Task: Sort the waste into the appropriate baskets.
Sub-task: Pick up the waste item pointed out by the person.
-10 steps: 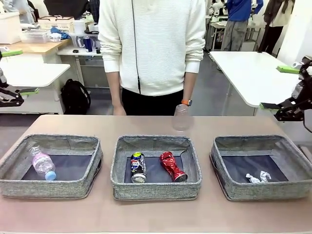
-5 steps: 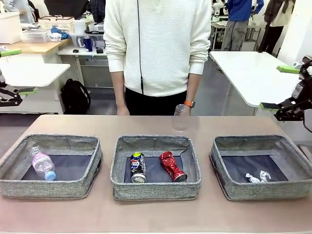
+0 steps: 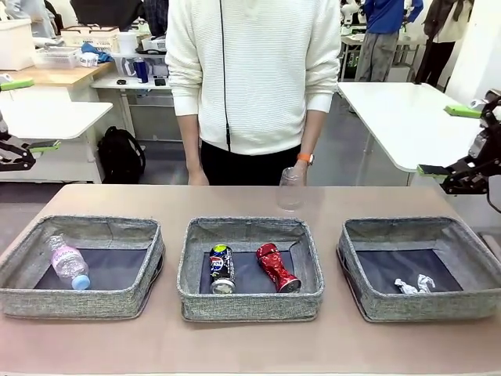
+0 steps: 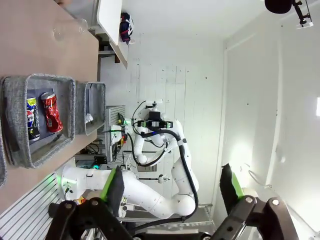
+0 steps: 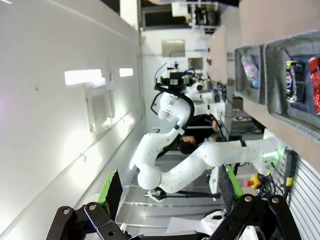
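Three grey baskets (image 3: 82, 266) (image 3: 250, 270) (image 3: 423, 270); two cans (image 3: 221, 269) (image 3: 277, 268); one plastic bottle (image 3: 69, 262); one clear cup (image 3: 290, 189); two white scraps (image 3: 415, 286).

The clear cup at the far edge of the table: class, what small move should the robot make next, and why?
Probably the right end effector, open and nearest, should start reaching toward the cup. The cup stands upright on the table outside every basket, by the person's hand. The bottle already lies in the left basket.
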`<state>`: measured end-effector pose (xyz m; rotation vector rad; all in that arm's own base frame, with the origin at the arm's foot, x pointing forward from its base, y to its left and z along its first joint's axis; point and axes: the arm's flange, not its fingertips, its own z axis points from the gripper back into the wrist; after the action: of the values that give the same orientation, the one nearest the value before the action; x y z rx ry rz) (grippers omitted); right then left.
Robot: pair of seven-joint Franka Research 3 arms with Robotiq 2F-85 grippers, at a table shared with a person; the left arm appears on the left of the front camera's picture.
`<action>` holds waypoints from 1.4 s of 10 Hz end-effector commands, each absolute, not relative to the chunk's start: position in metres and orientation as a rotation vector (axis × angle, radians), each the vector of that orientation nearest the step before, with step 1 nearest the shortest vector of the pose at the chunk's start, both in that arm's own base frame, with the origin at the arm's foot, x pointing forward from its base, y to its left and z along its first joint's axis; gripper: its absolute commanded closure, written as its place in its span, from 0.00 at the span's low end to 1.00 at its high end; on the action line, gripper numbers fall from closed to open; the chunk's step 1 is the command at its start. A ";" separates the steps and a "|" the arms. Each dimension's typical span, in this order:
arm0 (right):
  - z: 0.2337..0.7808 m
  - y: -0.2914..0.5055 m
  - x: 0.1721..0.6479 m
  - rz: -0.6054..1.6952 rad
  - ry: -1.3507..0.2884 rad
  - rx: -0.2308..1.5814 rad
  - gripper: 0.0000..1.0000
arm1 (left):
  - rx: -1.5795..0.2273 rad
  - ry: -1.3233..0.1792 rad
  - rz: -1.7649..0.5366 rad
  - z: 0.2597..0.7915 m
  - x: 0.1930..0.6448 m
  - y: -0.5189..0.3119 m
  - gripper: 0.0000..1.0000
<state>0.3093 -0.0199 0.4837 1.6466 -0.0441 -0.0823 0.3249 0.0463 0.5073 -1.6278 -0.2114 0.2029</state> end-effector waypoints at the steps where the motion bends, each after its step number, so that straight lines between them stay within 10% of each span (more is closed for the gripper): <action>1: 0.486 -0.021 0.309 -0.070 -0.048 1.655 0.00 | -1.637 -0.215 0.211 0.511 0.325 0.046 0.00; 14: 0.484 -0.020 0.309 -0.082 -0.044 1.647 0.00 | -1.637 -0.215 0.211 0.511 0.325 0.046 0.00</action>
<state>0.3093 -0.0199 0.4836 1.6466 -0.0436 -0.0825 0.3249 0.0463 0.5073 -1.6278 -0.2114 0.2029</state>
